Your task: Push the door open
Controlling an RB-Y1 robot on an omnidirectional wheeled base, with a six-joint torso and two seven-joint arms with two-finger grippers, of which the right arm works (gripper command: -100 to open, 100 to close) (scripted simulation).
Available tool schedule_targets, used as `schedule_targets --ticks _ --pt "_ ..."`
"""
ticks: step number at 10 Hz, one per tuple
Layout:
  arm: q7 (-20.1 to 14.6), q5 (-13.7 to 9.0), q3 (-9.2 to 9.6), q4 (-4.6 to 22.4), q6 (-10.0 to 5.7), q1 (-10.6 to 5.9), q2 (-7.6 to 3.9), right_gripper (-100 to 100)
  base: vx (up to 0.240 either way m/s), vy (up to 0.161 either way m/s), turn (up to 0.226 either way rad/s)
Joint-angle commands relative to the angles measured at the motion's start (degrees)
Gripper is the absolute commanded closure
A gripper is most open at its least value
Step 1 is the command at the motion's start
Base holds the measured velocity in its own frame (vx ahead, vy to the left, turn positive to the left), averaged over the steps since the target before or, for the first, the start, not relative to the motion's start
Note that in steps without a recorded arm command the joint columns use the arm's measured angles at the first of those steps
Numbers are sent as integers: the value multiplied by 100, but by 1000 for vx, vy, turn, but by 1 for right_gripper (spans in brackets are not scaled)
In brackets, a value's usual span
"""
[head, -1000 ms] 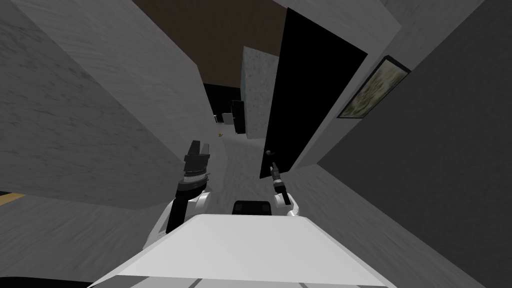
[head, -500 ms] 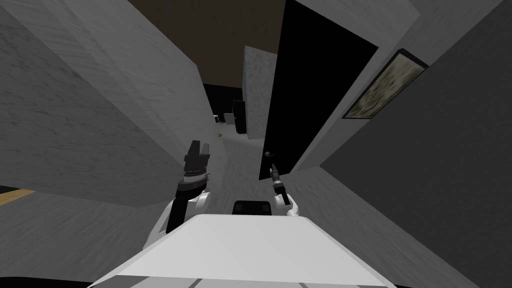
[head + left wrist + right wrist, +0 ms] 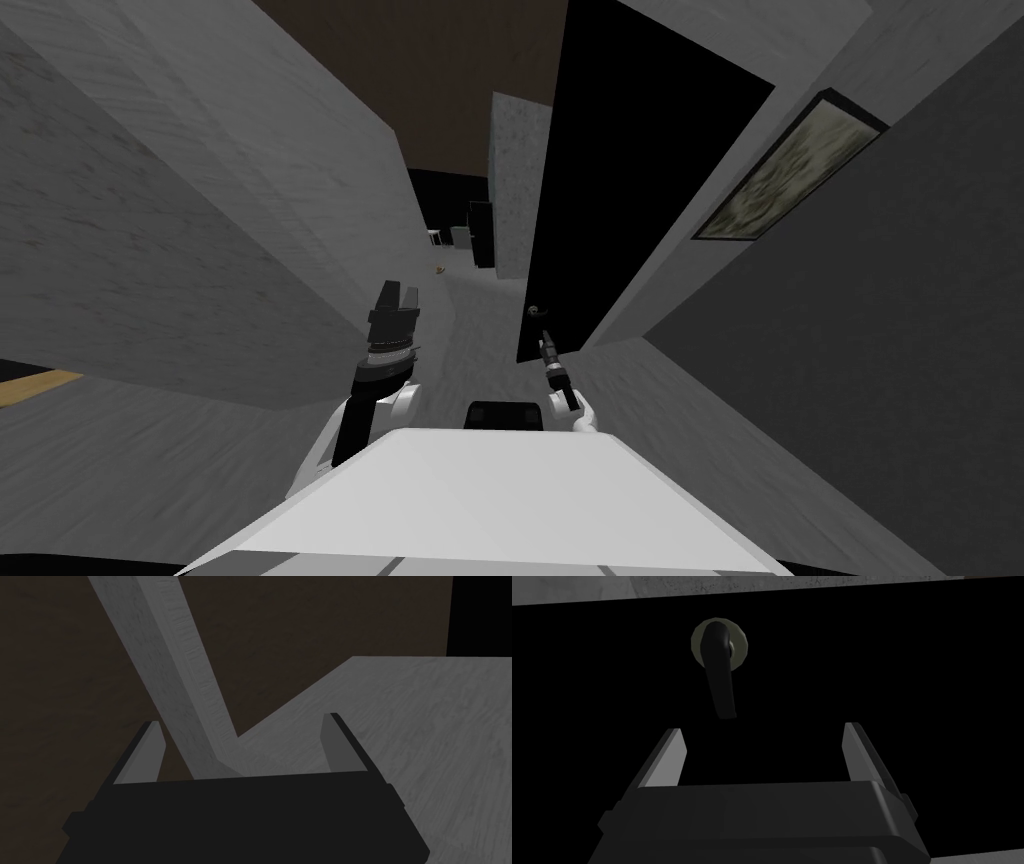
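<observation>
**Right gripper spread open just short of the black door's lever**

The black door (image 3: 625, 190) stands ahead and to the right of the robot, set in a light grey wall (image 3: 700, 270) that also carries a framed picture (image 3: 790, 170) further right. The door's handle (image 3: 537, 311) sits low on its near edge, beside the corridor opening.

The right gripper (image 3: 546, 333) reaches forward with its tip just below that handle. In the right wrist view the door (image 3: 887, 651) is a flat black plane. The dark lever handle (image 3: 721, 671) hangs from a pale round rose and points back toward the right gripper (image 3: 764, 730). Its fingers (image 3: 673, 751) are spread wide with nothing between them. The lever's tip ends just beyond the fingertips, nearer one finger than the other, and apart from both. Whether the fingertips touch the door face I cannot tell.

The left gripper (image 3: 396, 293) is held up in front of the chest beside the long grey wall (image 3: 200, 200) on the left, well apart from the door; its fingers (image 3: 150, 748) are likewise spread and empty
</observation>
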Motion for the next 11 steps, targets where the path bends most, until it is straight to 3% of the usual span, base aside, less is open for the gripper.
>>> schedule_targets --ticks 1,5,6,8,11 --pt "-34 -34 34 241 -68 -88 -24 -100 70 -87 58" --pt "-99 -109 111 803 -213 -288 -62 -100 74 -90 59" --pt "-99 -109 111 803 -213 -288 -62 -100 54 -68 21" --pt "-130 -144 147 1066 -282 -382 -79 -100 56 -75 43" --pt "-106 -141 115 1037 -284 -366 -56 -100 91 -1 23"
